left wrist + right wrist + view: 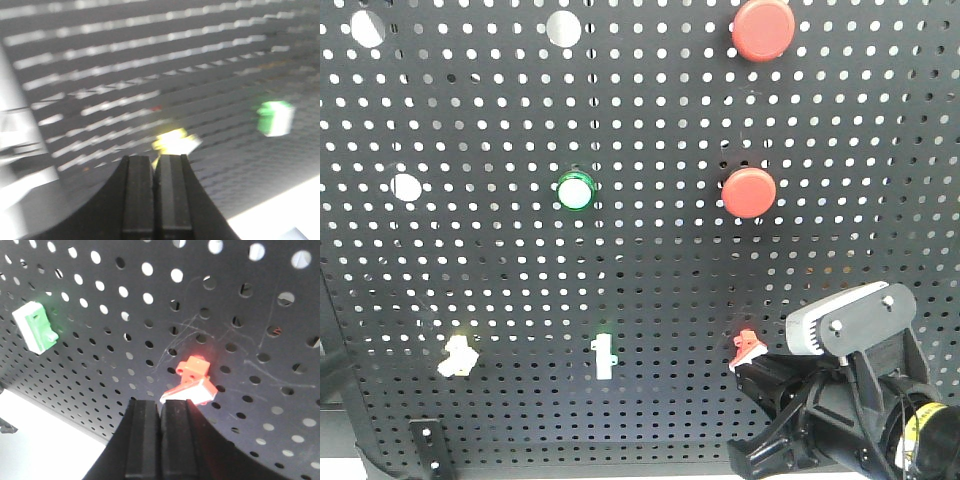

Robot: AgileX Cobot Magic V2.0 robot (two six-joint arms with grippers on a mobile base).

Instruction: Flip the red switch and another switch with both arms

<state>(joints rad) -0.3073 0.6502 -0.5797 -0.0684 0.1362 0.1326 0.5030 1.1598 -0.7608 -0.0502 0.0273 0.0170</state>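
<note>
Your right gripper (161, 407) has its fingers clenched together, holding nothing, the tips right under the white lever of the red switch (194, 381); whether they touch it you cannot tell from the right wrist view. From the front, that gripper (760, 375) sits low on the right, its black body and grey pad (817, 325) just right of the red switch (746, 347).

Your left gripper (156, 165) also has its fingers pressed shut on nothing. Its view is blurred, but the yellow switch (175, 141) shows just above the tips, near them. The left gripper shows only in part in the front view, as a dark blur at the left edge.

On the board (650, 260), a black pegboard standing upright, the yellow switch (458, 356) is low on the left, the red switch low on the right, and a white toggle (605, 354) with a green base hangs between them. Above the toggle is a green-ringed button (576, 190). Two round red buttons sit higher on the right, one (749, 192) above the red switch, the other (762, 29) near the top edge.
</note>
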